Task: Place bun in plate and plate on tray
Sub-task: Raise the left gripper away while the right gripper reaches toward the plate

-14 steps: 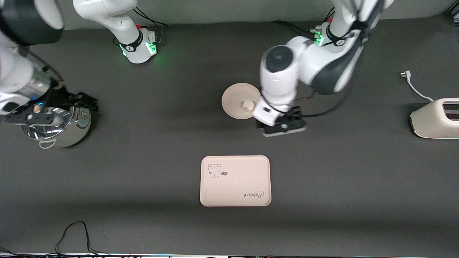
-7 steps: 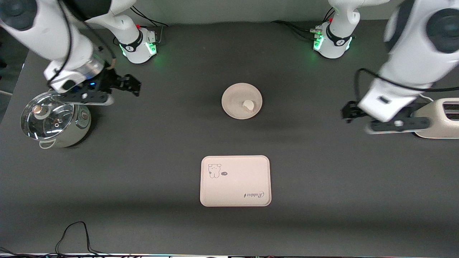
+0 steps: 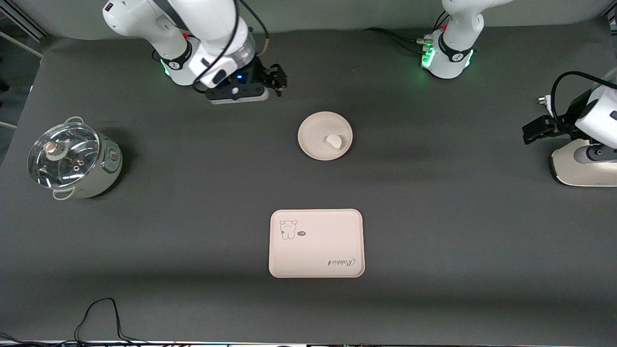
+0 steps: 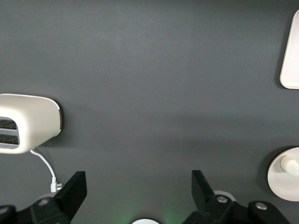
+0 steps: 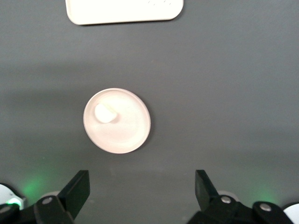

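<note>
The off-white bun (image 3: 333,141) lies in the round cream plate (image 3: 313,129) in the middle of the table. Nearer the front camera sits the rectangular rabbit tray (image 3: 316,243), with nothing on it. My right gripper (image 3: 275,78) hangs open and empty over the mat near its arm's base. My left gripper (image 3: 535,131) is open and empty beside the toaster. The right wrist view shows the plate (image 5: 127,127), the bun (image 5: 105,113), part of the tray (image 5: 124,11) and the open right gripper (image 5: 140,189). In the left wrist view, past the open left gripper (image 4: 138,189), the plate (image 4: 280,184) and tray (image 4: 292,51) are cut by the frame edge.
A cream-white pot with a glass lid (image 3: 72,161) stands at the right arm's end of the table. A cream toaster (image 3: 585,164) with its cord and plug (image 3: 547,102) is at the left arm's end. A black cable (image 3: 96,313) loops at the table's front edge.
The left arm swung away from beside the plate to the toaster. The right arm moved from over the pot toward its base. Bun, plate and tray stayed put.
</note>
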Controlling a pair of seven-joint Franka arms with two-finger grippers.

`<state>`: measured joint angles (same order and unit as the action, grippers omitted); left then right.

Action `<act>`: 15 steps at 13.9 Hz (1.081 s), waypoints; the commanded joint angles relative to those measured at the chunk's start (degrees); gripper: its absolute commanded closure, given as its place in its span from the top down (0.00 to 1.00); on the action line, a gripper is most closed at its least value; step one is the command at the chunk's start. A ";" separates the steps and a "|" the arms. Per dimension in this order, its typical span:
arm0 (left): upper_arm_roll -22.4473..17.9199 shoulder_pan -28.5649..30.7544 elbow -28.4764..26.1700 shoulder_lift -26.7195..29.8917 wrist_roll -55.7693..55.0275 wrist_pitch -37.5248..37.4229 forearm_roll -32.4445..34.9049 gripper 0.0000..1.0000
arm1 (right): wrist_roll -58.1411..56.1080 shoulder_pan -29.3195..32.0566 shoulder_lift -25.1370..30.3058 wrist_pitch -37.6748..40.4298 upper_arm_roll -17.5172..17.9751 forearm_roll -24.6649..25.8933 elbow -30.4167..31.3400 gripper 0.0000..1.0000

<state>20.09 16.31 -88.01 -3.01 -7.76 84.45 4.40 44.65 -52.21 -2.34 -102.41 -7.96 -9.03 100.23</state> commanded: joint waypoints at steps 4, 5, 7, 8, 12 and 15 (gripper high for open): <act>-15.36 -11.69 -1.81 0.90 3.18 -0.51 -2.11 1.00 | 7.12 -8.09 -4.43 -0.33 -0.92 -0.11 -3.29 1.00; -18.13 -13.74 -1.99 0.99 3.19 -0.78 -4.03 1.00 | 6.33 -7.91 -3.82 -1.20 -1.00 -0.11 -2.06 1.00; -17.89 -14.38 -1.90 1.25 3.19 -1.22 -4.66 1.00 | 2.83 -7.56 -0.06 -7.24 -1.35 -0.11 5.19 1.00; -17.72 -14.47 -1.64 1.08 3.10 -0.78 -4.57 1.00 | 1.68 -6.95 2.75 -13.46 -1.27 -0.29 11.51 1.00; -17.80 -13.77 -1.99 -0.85 5.37 0.27 -4.84 1.00 | -0.44 -6.94 4.72 -35.09 -1.18 -1.16 29.65 1.00; -17.89 -14.46 -1.64 -1.47 4.60 0.01 -4.32 1.00 | -0.44 -7.29 -0.63 -47.49 -1.00 -1.25 34.50 1.00</act>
<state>2.84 2.92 -89.57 -4.60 -3.57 84.06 0.37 45.91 -59.21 -0.83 -143.31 -9.14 -9.05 131.86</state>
